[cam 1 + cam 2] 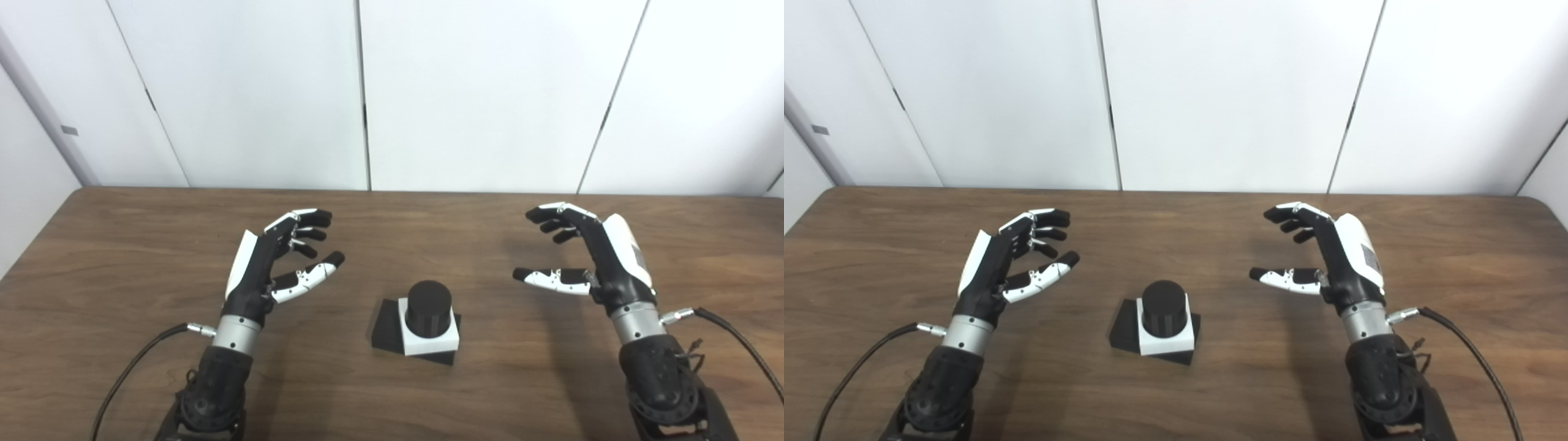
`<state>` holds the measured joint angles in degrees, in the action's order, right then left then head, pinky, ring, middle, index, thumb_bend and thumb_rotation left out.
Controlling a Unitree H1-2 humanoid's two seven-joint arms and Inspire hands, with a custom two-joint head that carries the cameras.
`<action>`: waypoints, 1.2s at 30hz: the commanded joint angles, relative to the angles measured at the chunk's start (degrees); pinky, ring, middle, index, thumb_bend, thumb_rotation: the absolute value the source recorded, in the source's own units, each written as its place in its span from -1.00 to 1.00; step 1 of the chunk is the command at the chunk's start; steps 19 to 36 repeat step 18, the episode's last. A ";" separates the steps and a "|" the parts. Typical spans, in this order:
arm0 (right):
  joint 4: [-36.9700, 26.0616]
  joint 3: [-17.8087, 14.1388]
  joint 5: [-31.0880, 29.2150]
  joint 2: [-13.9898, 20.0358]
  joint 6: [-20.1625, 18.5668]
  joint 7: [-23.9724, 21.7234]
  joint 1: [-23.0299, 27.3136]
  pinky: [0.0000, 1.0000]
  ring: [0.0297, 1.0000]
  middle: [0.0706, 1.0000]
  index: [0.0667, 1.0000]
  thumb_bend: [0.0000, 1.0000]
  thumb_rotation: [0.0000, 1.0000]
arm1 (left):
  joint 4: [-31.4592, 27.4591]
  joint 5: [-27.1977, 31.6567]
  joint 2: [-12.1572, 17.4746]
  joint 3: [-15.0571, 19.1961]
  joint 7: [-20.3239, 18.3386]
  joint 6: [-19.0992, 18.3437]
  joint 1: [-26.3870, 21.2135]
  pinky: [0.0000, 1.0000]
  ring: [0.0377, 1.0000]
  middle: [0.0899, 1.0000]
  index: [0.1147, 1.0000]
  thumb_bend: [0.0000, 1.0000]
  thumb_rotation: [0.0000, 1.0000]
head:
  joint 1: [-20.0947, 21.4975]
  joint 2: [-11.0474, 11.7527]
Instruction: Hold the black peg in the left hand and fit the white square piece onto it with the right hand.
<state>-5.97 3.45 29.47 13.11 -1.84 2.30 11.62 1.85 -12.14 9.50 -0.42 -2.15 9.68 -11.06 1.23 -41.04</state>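
Two black forearms rise from the bottom edge, each with a silver metal wrist collar and a thin black cable [131, 361] trailing off to the outside; the right cable [738, 337] leaves toward the right edge. Between the arms, near the middle of the brown wood-grain table [392, 398], sits the task's assembly: a flat black square base plate [386, 331] lying on the table, turned at an angle, with a white square piece [429, 338] resting on it and a black ribbed cylindrical peg [428, 307] standing upright through the white piece's middle. The white piece already surrounds the peg's lower part, and neither hand touches any of this.

A little farther back, the black-and-white left hand [269, 263] hovers above the table to the left of the peg, palm turned inward, fingers [309, 223] spread and gently curled, thumb [309, 274] reaching toward the centre; it holds nothing. The matching black-and-white right hand [591, 254] mirrors it on the right side, palm inward, fingers [551, 220] apart and slightly curled, thumb [548, 277] pointing toward the peg; it too is empty. Both hands stand well apart from the assembly.

Beyond the table's far edge rises a wall of plain white panels [490, 92] split by thin dark vertical seams.
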 commanded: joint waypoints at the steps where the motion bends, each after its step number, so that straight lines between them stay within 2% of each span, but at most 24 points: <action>1: -2.22 -0.25 0.09 0.29 0.13 0.28 1.37 0.18 0.32 0.34 0.30 0.20 -0.72 | -0.59 0.60 0.47 0.21 0.57 1.85 -1.48 0.10 0.34 0.40 0.35 0.28 -0.54 | 0.06 0.03; 36: -2.72 -0.40 -0.07 -0.12 -0.74 -0.34 1.35 0.25 0.32 0.35 0.36 0.21 -0.77 | 0.01 1.05 0.51 0.22 0.53 2.85 -1.54 0.11 0.34 0.40 0.34 0.27 -0.59 | 0.26 -0.13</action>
